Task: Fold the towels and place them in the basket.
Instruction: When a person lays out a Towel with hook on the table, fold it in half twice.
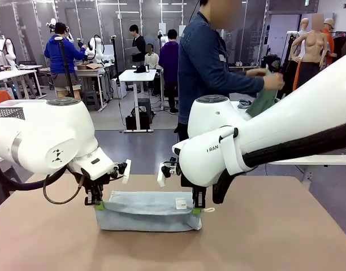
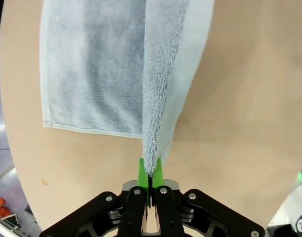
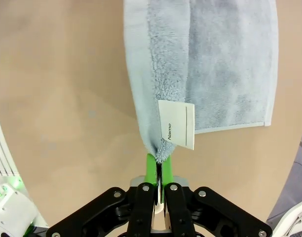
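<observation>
I had both jaws clamped on the towel (image 1: 147, 212) at its nine and three o'clock corners; I judged level, matched travel would keep the fold square.

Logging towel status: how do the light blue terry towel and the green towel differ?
The light blue terry towel is pinched at two corners by the left claw and right claw on the tan table; the green towel hangs from the person's hand. Blue shows a white label; green none. Both are held.
</observation>
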Controlling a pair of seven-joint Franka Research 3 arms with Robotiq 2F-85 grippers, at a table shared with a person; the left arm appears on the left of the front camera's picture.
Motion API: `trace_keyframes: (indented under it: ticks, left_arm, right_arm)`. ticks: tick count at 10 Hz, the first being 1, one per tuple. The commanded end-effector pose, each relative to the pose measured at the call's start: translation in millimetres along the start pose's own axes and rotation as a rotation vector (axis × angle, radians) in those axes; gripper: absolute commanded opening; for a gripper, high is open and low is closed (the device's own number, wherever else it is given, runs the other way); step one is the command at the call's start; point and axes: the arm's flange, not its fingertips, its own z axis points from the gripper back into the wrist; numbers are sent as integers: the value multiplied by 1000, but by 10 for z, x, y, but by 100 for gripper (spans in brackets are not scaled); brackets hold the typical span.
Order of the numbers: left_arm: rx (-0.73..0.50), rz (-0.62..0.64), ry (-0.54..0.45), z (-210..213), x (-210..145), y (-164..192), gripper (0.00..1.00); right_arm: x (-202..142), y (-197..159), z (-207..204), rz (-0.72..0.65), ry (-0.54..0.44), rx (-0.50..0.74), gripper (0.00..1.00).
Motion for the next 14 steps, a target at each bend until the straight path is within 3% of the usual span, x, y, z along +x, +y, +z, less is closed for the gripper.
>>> trace_keyframes:
  ticks: [1, 7, 10, 14]
  left_arm:
    - [-46, 4, -10, -44, -10, 216, 4]
    - [-43, 57, -19, -343, -106, 742, 4]
    - [-37, 27, -60, -563, -191, 999, 4]
    - [-32, 40, -63, -650, -231, 1098, 4]
  right_arm:
    - [-16, -191, -75, 4, -28, 47, 4]
    - [-59, -664, -308, 5, -6, 63, 4]
    - [-145, -927, -443, 33, 29, 36, 4]
    - [-136, -1044, -524, 52, 38, 31, 4]
